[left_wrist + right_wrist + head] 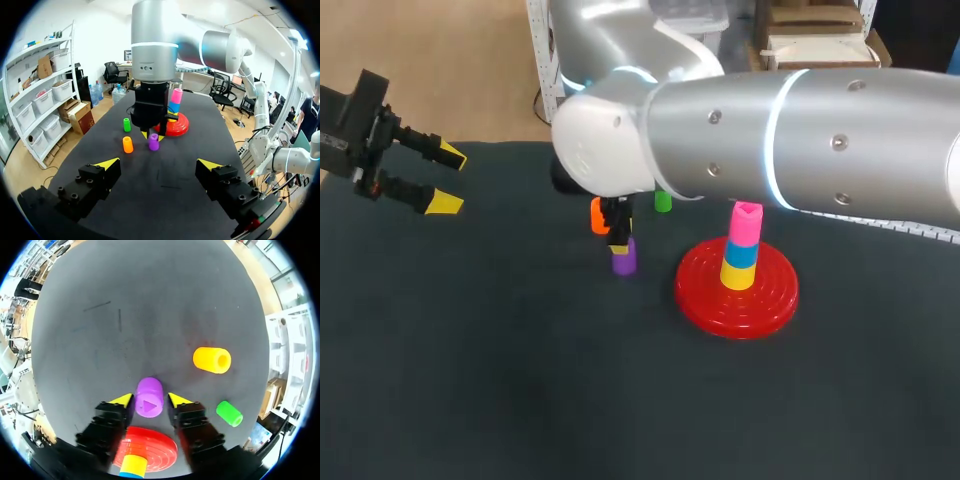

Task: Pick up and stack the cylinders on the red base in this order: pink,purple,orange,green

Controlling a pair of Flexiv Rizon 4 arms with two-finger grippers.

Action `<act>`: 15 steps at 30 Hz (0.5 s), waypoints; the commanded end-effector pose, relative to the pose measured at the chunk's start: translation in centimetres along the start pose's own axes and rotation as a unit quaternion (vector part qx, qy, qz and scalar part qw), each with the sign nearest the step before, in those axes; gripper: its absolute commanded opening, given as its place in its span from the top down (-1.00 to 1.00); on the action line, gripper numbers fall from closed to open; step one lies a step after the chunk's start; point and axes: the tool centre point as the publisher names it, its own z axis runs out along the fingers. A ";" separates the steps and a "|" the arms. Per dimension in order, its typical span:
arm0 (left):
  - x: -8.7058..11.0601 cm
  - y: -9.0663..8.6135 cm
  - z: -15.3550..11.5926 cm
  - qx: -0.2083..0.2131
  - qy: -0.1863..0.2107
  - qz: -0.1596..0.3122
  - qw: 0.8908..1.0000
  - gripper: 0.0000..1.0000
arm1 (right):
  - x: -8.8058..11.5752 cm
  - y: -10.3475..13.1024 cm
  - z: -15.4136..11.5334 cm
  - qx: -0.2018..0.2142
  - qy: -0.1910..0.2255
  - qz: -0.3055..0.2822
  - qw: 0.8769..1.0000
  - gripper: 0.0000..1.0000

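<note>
The piece in hand is the small purple plastic cylinder (623, 258). It stands upright on the dark cloth-covered worktop (470, 380), just beside the round ribbed red base (705, 300). That base already carries a yellow, a blue and a pink cylinder (747, 222), with the pink one on top.

Our right tool (150, 399) is down over the purple piece. One yellow-tipped finger is on each side of it with a thin dark gap showing, so we read the tool as narrowly apart and not gripping. Our left tool (447, 179) hangs spread wide at the far left of the worktop, well apart from everything.

We judge the purple cylinder to be light, stiff and hollow, with a smooth, glossy wall that could slip or twist under a loose pinch. The place to hold it is across the curved side at about mid height. The fingers should be square to its axis, and the lower rim left free to seat on the pink piece. Moderate pressure should be enough, since the plastic looks rigid enough not to crush.

The orange cylinder (212, 360) stands near by on the right tool's far side from the base, and the green cylinder stands behind the tool. Our fingers need to stay clear of them.
</note>
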 end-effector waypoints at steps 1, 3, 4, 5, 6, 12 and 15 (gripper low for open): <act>0.1 0.0 0.0 -0.001 -0.001 0.001 1.000 -1.00 | 0.4 0.2 0.3 0.003 -0.002 0.005 1.000 0.47; 0.1 0.0 0.0 -0.001 -0.001 0.001 1.000 -1.00 | 0.6 0.1 0.3 0.005 -0.004 0.009 1.000 0.65; 0.1 0.0 0.0 -0.001 -0.001 0.001 1.000 -1.00 | 0.6 0.1 0.3 0.006 -0.004 0.010 1.000 0.84; 0.1 0.0 0.0 -0.001 -0.001 0.001 1.000 -1.00 | 0.7 0.0 0.3 0.008 -0.005 0.012 1.000 1.00; 0.1 0.0 0.0 -0.001 -0.001 0.001 1.000 -1.00 | 0.8 -0.1 0.1 0.010 -0.007 0.014 1.000 1.00; 0.1 0.0 0.0 -0.001 -0.001 0.001 1.000 -1.00 | 0.9 0.0 -2.5 0.021 -0.017 0.008 1.000 1.00; 0.1 0.0 0.0 -0.001 -0.001 0.001 1.000 -1.00 | 0.9 0.5 -4.3 0.009 -0.038 -0.009 0.999 1.00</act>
